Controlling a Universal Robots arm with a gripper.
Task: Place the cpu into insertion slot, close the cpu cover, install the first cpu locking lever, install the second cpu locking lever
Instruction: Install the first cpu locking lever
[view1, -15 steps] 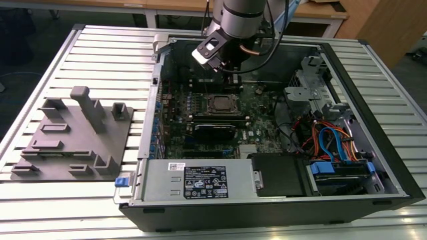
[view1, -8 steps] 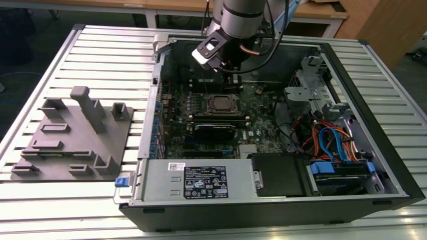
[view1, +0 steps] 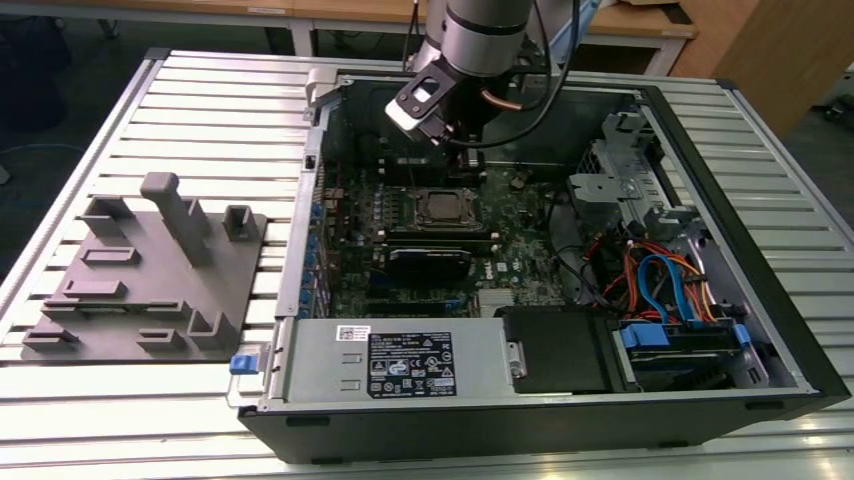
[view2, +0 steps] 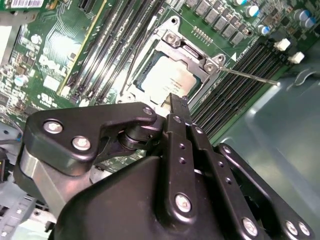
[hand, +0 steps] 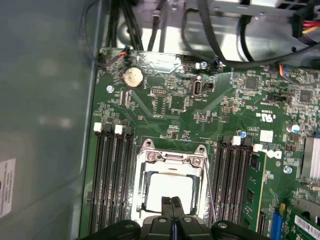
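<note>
The cpu lies in its socket on the green motherboard, its pale metal top showing through the window of the cpu cover, which lies flat over it. In the second wrist view the cpu sits inside the cover frame. One thin wire locking lever juts out sideways over the memory slots; it also shows as the lever beside the socket. My gripper hovers just above the socket's edge, fingers pressed together on nothing. In the exterior view the gripper hangs over the socket.
The open computer case surrounds the board with tall metal walls. Black memory slots flank the socket on both sides. A power supply and a drive cage with coloured cables fill the near side. A grey fixture plate lies at the exterior view's left.
</note>
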